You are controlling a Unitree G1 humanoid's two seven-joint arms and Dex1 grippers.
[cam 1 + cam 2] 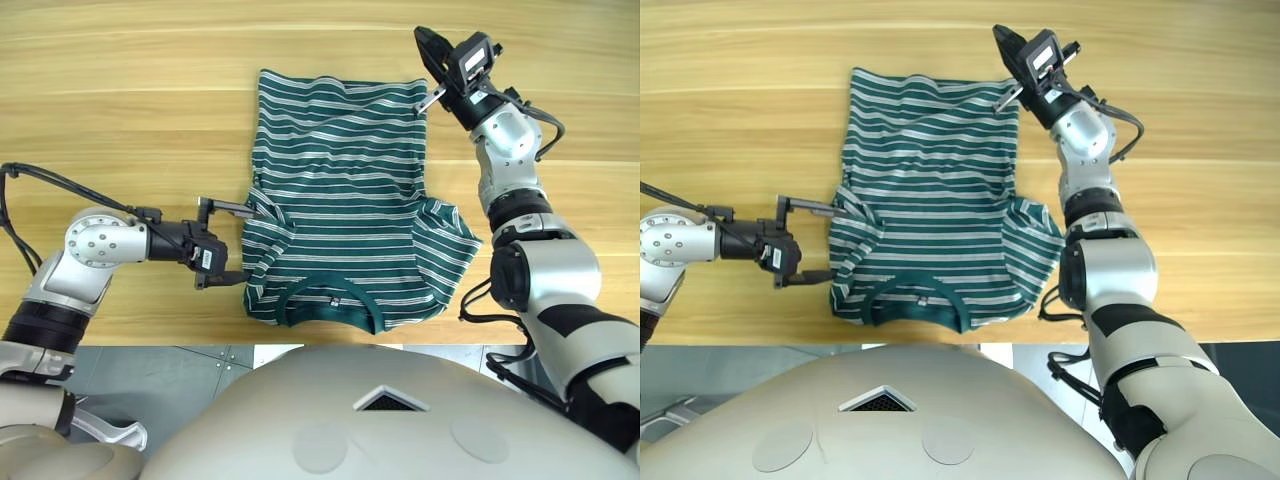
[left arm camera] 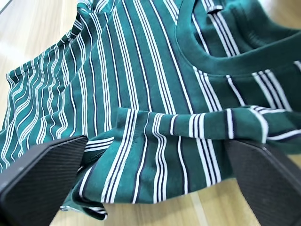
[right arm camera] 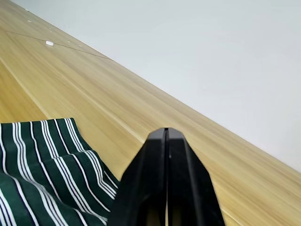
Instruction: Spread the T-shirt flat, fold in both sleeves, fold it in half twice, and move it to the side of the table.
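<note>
Shirt: dark green T-shirt with white stripes (image 1: 340,200), lying on the pale wooden table (image 1: 120,100) in the middle, front up. The hem is at 12 o'clock, far from the robot, and the ribbed collar (image 1: 330,295) is at 6 o'clock, near the table's front edge.
Sleeves: the sleeve at 4 o'clock (image 1: 452,238) sticks out rumpled. The 8 o'clock side (image 2: 160,141) lies folded in over the body.
Left gripper (image 1: 248,243): at 8 o'clock of the shirt, low over the table. Its black fingers (image 2: 37,183) are spread wide apart, with the folded edge of cloth between them.
Right gripper (image 1: 424,38): at 1 o'clock of the shirt, just beyond the far hem corner. Its fingers are pressed together with nothing between them, and whether it touches the cloth cannot be told.
</note>
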